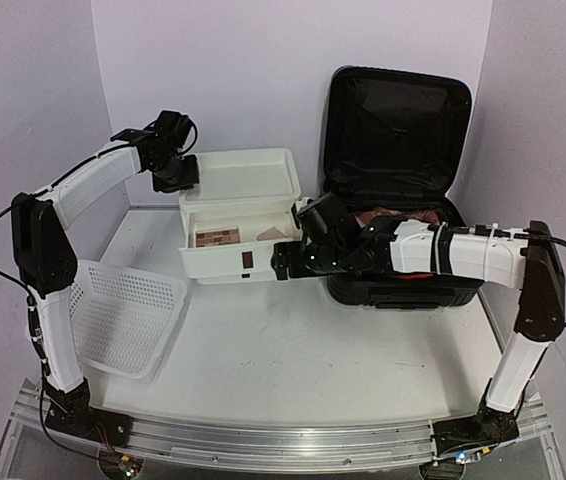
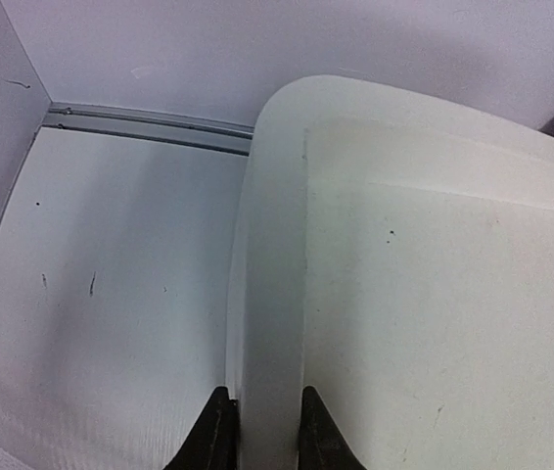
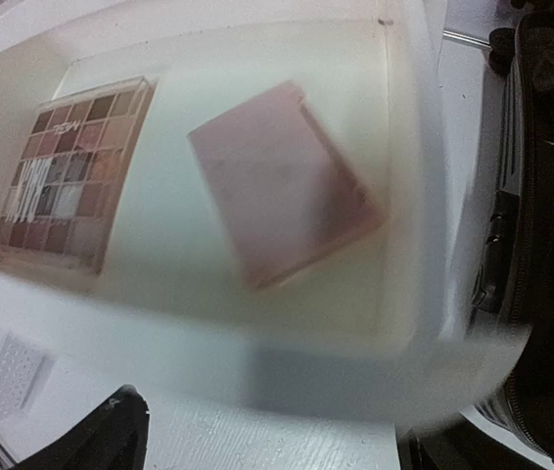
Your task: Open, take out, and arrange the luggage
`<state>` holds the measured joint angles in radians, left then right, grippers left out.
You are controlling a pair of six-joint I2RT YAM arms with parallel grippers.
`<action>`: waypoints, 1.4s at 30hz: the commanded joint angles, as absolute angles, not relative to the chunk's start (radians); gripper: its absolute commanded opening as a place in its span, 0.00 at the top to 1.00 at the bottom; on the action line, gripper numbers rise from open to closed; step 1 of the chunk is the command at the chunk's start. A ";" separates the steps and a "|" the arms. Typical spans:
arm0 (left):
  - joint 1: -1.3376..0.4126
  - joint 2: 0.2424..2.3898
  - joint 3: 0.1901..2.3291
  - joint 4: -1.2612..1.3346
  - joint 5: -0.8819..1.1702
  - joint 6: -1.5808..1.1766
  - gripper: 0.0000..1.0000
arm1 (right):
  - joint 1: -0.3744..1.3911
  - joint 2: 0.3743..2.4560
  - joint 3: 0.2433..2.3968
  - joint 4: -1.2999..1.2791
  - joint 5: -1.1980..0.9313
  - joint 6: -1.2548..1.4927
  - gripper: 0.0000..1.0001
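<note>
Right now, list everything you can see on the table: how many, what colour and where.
luggage: one, black, back right, open with lid upright
reddish contents: count unclear, inside the luggage
white drawer box: one, white, back centre, top drawer pulled out
eyeshadow palette: one, brown and pink shades, left side of open drawer
flat pink case: one, dusty pink, right of the palette in the same drawer
perforated basket: one, white, near left
table: one, white, under everything
left gripper: one, black, closed on the box's top rim, left side
right gripper: one, black, open, at the drawer front
</note>
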<state>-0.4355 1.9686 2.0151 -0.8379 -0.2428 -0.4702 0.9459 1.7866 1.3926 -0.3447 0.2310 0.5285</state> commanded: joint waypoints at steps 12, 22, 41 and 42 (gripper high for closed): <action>-0.459 1.811 1.911 -0.932 -0.069 -0.706 1.00 | 1.009 1.899 1.519 -0.233 0.366 0.607 0.18; -0.512 1.795 1.856 -0.931 -0.003 -0.756 1.00 | 0.998 2.023 1.731 -0.231 0.442 0.504 0.03; -0.530 1.795 1.860 -0.930 0.118 -0.805 1.00 | 0.950 2.083 1.817 -0.282 0.308 0.389 0.02; -0.533 1.790 1.853 -0.929 0.119 -0.806 1.00 | 0.951 2.102 1.844 -0.283 0.318 0.391 0.02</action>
<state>-0.4625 1.8412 1.8687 -0.8749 -0.2302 -0.7300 0.9691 2.0689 1.7325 -0.3824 0.3164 0.4370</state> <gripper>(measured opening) 0.195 0.981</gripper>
